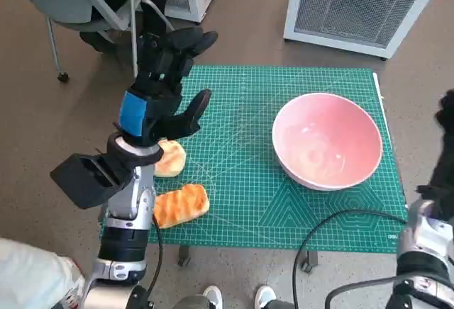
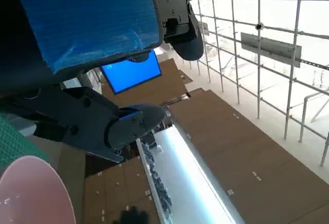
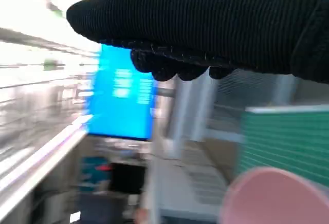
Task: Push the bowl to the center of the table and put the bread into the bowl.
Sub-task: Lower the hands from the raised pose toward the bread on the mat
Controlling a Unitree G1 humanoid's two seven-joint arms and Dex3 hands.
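Bowl (image 1: 327, 141) on right half of green mat (image 1: 241, 203), nearer my right hand (image 1: 445, 114), whose fingers I cannot tell | left hand (image 1: 164, 86) raised, fingers apart, holding nothing | bread (image 1: 180, 206) and second piece (image 1: 170, 159) below it, at the surface's left edge | nothing between bowl and center.
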